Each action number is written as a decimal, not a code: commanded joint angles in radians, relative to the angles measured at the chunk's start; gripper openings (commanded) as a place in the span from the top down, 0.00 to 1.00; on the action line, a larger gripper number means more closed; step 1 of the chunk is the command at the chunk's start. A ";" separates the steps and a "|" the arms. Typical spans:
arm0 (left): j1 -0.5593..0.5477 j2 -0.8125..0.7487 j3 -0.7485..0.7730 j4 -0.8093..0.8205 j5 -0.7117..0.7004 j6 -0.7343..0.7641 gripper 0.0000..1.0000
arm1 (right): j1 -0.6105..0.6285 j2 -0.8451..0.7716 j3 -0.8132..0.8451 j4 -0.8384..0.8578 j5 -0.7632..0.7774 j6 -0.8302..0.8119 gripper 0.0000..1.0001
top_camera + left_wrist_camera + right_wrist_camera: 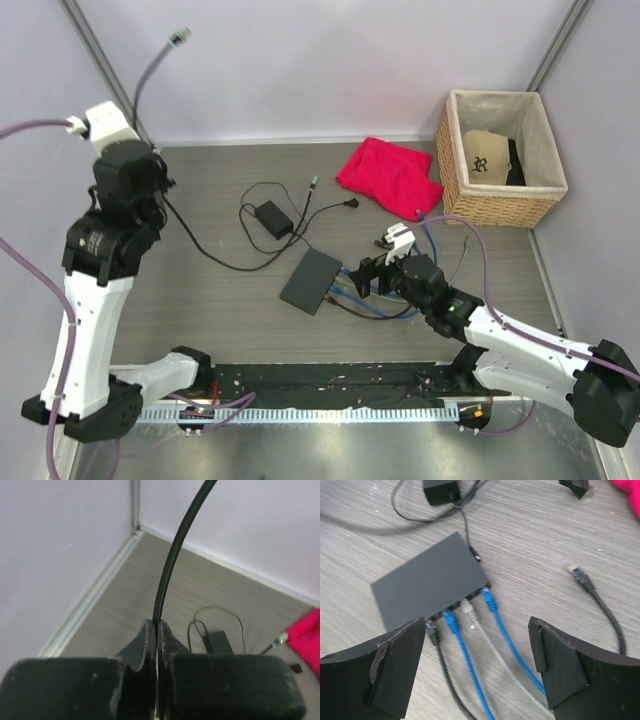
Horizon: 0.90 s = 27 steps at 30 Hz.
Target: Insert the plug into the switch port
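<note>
- We are holding our right gripper (477, 660) wide open and empty at the near right of the grey wood-grain table (220, 300), facing the switch's socket edge.
- The flat dark grey rectangular switch (427, 587) is lying mid-table, with four cables (451, 622) sitting in its sockets.
- Our left gripper (158, 630) is pinching a thin dark grey cable (172, 555), raised at far left, its plug (180, 37) hanging in the air.
- A red cloth (390, 175) and a wicker basket (495, 208) are sitting farthest back.

The port edge of the switch (427, 587) is crowded by four plugged cables (451, 622); bare table (545, 530) is left to their right.
</note>
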 commanded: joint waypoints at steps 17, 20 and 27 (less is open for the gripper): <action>-0.448 -0.275 -0.986 0.448 0.461 -0.568 1.00 | -0.002 0.161 0.147 0.305 -0.016 0.519 0.07; -0.519 -0.243 -1.004 0.500 0.426 -0.594 1.00 | 0.001 0.244 0.173 0.394 -0.013 0.556 0.07; -0.607 -0.171 -0.997 0.545 0.369 -0.599 1.00 | -0.001 0.414 0.290 0.473 -0.082 0.610 0.09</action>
